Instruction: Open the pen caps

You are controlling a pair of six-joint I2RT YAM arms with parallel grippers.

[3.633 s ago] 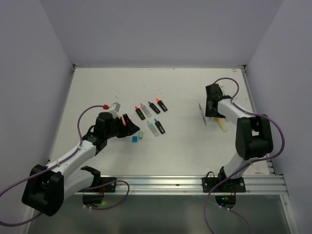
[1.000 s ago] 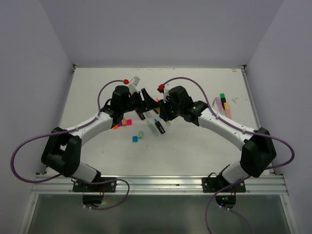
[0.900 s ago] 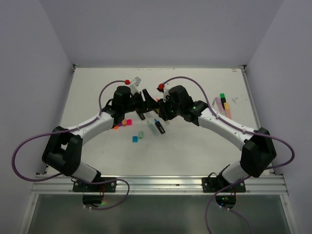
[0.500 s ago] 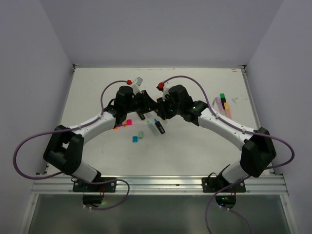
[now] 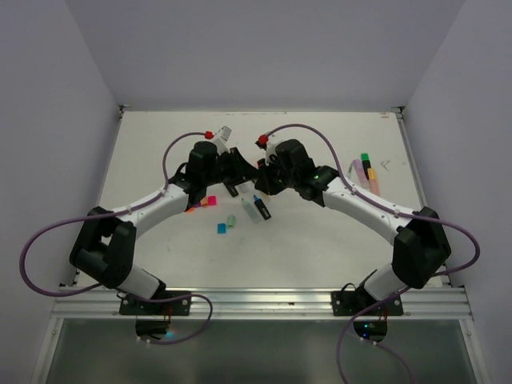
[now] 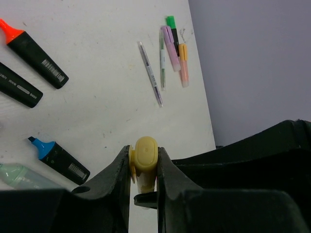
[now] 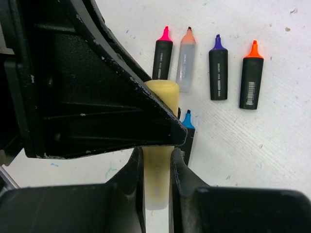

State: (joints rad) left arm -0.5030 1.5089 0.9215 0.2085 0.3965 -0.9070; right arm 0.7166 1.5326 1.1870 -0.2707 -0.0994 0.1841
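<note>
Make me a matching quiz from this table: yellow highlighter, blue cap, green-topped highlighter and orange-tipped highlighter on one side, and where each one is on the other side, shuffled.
Things
1. yellow highlighter
2. blue cap
3. green-topped highlighter
4. orange-tipped highlighter

Places
A. beside the thin pens, near the right edge of the table
B. clamped between both sets of jaws
C. uncapped, next to the purple-tipped highlighter
D. lying loose, off any pen

Pairs: 1-B, 2-D, 3-A, 4-C
</note>
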